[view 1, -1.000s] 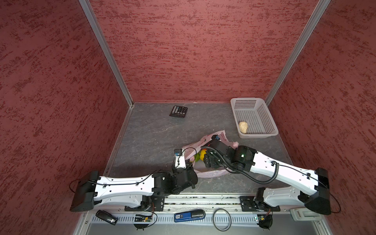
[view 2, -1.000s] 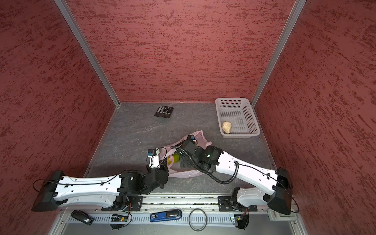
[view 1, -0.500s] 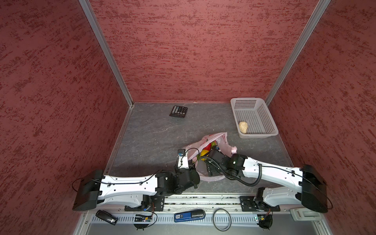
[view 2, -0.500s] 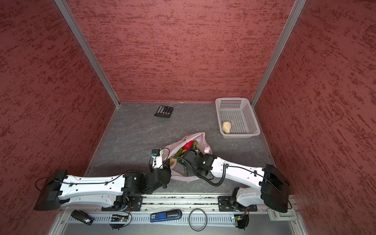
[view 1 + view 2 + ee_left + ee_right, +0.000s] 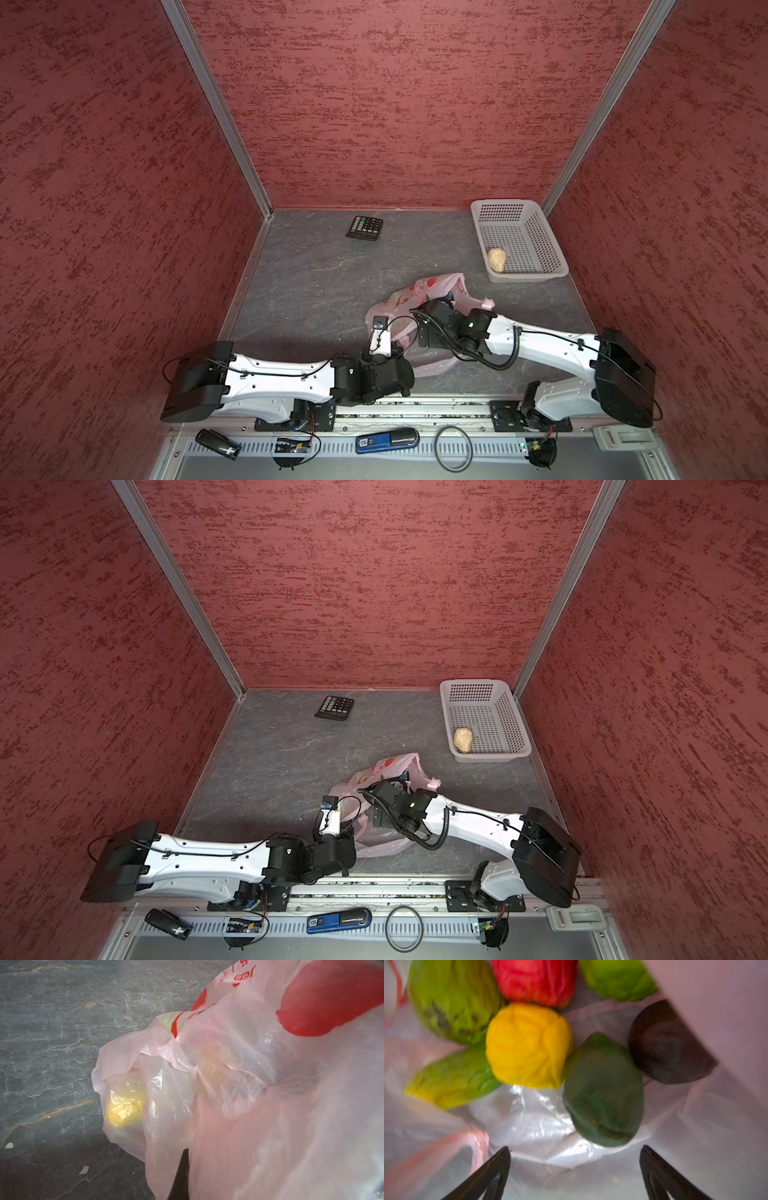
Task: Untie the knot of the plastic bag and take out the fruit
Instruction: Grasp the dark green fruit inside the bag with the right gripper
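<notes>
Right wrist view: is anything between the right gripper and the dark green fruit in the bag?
Nothing visible does. The right gripper is open inside the thin pale pink plastic bag, and the rounded dark green toy fruit lies bare just ahead of its jaws. Bag film overlaps only the dark brown piece beside it.

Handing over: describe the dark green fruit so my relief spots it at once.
Start at the pink plastic bag on the grey table. Inside it, in the right wrist view, the dark green fruit lies nearest the open right claw, between the yellow fruit and the dark brown fruit. It alone is a deep, dull green.
</notes>
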{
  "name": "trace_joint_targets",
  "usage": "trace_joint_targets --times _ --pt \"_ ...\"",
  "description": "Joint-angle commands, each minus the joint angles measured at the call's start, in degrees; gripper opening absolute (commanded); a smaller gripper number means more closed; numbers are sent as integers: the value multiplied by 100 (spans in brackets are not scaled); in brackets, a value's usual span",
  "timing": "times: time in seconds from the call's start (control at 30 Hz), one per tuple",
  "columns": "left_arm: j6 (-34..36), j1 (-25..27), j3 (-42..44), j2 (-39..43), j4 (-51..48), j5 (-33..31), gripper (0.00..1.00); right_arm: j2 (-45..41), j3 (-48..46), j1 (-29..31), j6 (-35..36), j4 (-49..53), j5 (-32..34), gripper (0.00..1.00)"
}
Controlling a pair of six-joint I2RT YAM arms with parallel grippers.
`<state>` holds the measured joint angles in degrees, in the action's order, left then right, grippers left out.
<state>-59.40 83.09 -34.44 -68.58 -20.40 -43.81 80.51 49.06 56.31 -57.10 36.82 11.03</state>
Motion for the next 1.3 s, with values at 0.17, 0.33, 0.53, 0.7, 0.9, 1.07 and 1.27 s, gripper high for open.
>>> trace_joint_targets --times 0.17,0.33,0.53,0.7,0.9,1.07,1.27 --pt "-49 66 -223 -110 -85 -163 0 246 44 -329 -612 -158 730 98" --pt "-3 62 -323 -250 -45 -178 0 546 31 -407 -537 -453 936 98" --pt "94 65 -389 -346 -20 -197 0 746 -68 -454 -58 -1387 461 96" --pt "72 67 -384 -365 -63 -233 0 749 -161 -450 -24 -1656 240 91" --pt "-6 66 -349 -393 -106 -253 0 789 -199 -534 -327 -1444 552 80" --pt "-1 67 -353 -444 -116 -240 0 902 -112 -598 -589 -1234 899 82" --pt "26 59 -362 -464 -152 -259 0 1262 -46 -754 -496 -1476 834 81"
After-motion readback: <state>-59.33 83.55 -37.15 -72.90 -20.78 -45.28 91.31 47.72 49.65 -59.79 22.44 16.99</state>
